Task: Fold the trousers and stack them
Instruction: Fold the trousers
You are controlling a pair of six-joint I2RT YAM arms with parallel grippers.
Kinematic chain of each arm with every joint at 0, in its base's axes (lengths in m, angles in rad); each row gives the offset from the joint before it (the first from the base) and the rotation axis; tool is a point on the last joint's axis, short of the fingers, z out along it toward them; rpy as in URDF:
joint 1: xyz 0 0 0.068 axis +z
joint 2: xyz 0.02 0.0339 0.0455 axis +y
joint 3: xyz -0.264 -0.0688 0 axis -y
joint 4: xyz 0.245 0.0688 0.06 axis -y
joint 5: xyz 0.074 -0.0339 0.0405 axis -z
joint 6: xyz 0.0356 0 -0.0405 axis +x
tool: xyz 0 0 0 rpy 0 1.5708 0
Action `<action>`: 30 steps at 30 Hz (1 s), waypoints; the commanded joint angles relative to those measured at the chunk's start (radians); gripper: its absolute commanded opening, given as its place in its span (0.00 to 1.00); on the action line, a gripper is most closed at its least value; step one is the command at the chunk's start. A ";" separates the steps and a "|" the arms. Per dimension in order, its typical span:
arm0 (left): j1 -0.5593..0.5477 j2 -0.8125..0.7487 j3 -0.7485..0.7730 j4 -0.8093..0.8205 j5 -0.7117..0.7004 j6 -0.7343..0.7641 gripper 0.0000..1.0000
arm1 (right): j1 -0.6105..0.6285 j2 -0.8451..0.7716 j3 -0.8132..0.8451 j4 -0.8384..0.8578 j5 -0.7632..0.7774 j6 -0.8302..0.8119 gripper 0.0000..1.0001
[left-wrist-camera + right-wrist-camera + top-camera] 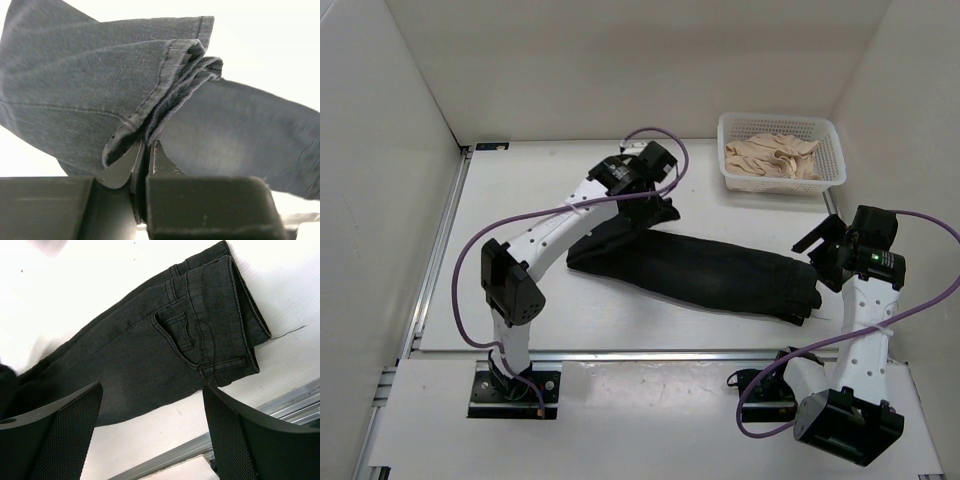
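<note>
Left pincer (146,146) clamps the hem of trousers (710,270) lying left-right, waistband rightward.

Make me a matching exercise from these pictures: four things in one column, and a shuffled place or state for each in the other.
Things:
1. left gripper
2. right gripper
3. black trousers
4. white basket

States:
A. holds beige clothing
B. open, over the waistband end
C. shut on the leg-hem end
D. laid out lengthwise

Pairs: 1-C, 2-B, 3-D, 4-A
</note>
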 commanded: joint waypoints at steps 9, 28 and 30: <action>-0.016 -0.060 -0.133 0.114 0.076 0.004 0.10 | 0.005 0.002 0.030 -0.009 0.009 -0.021 0.85; 0.254 -0.201 -0.249 0.051 0.246 0.238 0.22 | 0.054 0.011 0.028 0.009 -0.049 -0.085 0.82; 0.268 -0.175 -0.249 0.062 0.274 0.269 0.10 | 0.069 0.022 0.016 0.038 -0.109 -0.117 0.68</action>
